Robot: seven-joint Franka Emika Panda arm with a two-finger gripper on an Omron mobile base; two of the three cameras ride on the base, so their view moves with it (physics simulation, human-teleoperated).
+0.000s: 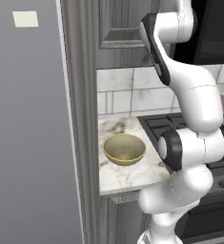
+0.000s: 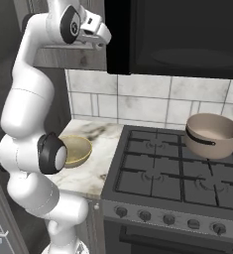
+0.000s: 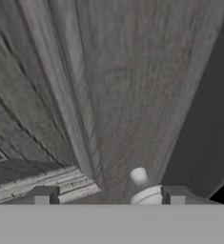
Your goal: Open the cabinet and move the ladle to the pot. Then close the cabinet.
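Gripper [image 3: 108, 194] open astride small round metal knob [image 3: 139, 176] on dark grey wood-grain cabinet [image 3: 123, 86], hand view. Right base view adds round taupe-brown pot [image 2: 212, 135] on stove.

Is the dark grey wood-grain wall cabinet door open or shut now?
Shut: the dark grey wood-grain cabinet door lies flush with its frame, and the small round metal knob sits near the open gripper.
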